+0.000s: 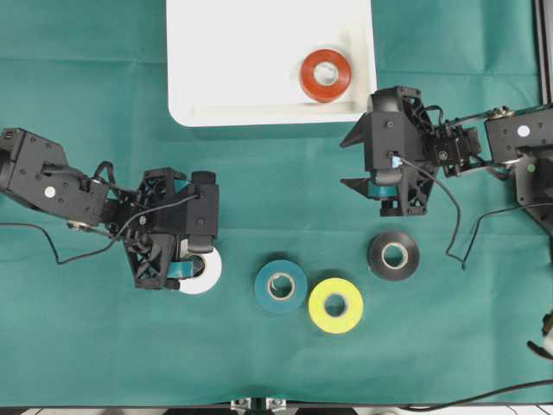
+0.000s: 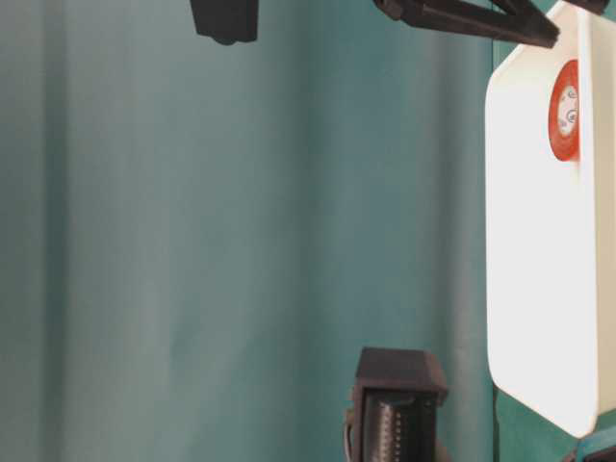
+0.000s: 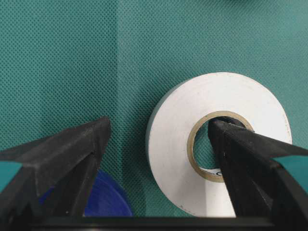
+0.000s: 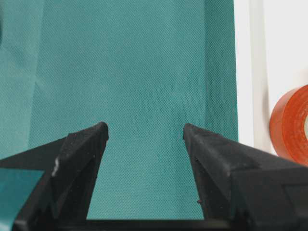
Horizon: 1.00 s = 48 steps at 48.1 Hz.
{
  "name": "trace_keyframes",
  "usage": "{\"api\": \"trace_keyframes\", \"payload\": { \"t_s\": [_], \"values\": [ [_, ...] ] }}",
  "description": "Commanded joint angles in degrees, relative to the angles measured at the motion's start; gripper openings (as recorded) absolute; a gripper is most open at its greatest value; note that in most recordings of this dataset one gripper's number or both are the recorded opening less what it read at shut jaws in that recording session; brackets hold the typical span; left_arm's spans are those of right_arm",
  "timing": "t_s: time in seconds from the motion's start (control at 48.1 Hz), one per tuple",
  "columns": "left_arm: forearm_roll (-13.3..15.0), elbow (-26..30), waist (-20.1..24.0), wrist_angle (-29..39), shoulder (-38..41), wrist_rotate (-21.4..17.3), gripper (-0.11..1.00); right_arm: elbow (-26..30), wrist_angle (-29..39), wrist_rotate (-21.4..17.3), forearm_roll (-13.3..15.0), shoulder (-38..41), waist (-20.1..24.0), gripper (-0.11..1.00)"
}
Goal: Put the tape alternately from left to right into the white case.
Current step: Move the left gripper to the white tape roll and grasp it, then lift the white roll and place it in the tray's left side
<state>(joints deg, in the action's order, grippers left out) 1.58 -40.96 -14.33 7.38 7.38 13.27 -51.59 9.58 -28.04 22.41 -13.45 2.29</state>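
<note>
Over the white roll (image 3: 219,144) on the green worktop (image 1: 86,346) hangs the left gripper (image 3: 159,139), fingers spread, one tip over the core and the other outside the rim, apparently set to pinch the roll's wall. The right gripper (image 4: 144,137) waits spread and empty beside the white case (image 1: 251,78), which holds only the red-orange roll (image 1: 325,75). Teal (image 1: 281,286), yellow (image 1: 335,305) and black (image 1: 393,255) rolls lie loose. Only the left wrist view reveals the blue roll (image 3: 108,199), hidden overhead.
</note>
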Motion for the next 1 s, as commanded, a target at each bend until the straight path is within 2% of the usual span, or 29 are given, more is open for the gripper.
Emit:
{"api": "trace_keyframes", "payload": {
  "t_s": [0.0, 0.187, 0.229, 0.354, 0.478, 0.811, 0.978],
  "values": [
    [-0.1, -0.2, -0.3, -0.3, -0.5, 0.1, 0.60, 0.4, -0.4, -0.2, 0.0, -0.2, 0.1, 0.72],
    [-0.1, -0.2, -0.3, -0.2, -0.6, 0.1, 0.52, 0.4, -0.5, -0.2, 0.0, 0.0, 0.1, 0.72],
    [-0.1, -0.1, -0.3, -0.1, -0.6, 0.1, 0.46, 0.4, -0.4, -0.2, 0.0, 0.1, 0.1, 0.72],
    [-0.2, -0.1, -0.3, -0.2, -0.6, 0.1, 0.15, 0.4, -0.4, -0.2, 0.0, 0.4, 0.1, 0.72],
    [-0.1, -0.1, -0.3, -0.1, -0.6, 0.1, -0.02, 0.6, -0.4, -0.2, 0.0, 0.7, 0.1, 0.72],
    [-0.1, 0.3, -0.3, -0.1, -1.5, 0.1, -0.02, 0.7, -0.4, -0.1, 0.0, 0.8, 0.1, 0.72],
    [-0.2, 2.2, -0.3, 1.7, -4.8, 0.0, -0.02, 0.8, -0.5, -0.1, 0.0, 0.8, 0.1, 0.72]
  ]
}}
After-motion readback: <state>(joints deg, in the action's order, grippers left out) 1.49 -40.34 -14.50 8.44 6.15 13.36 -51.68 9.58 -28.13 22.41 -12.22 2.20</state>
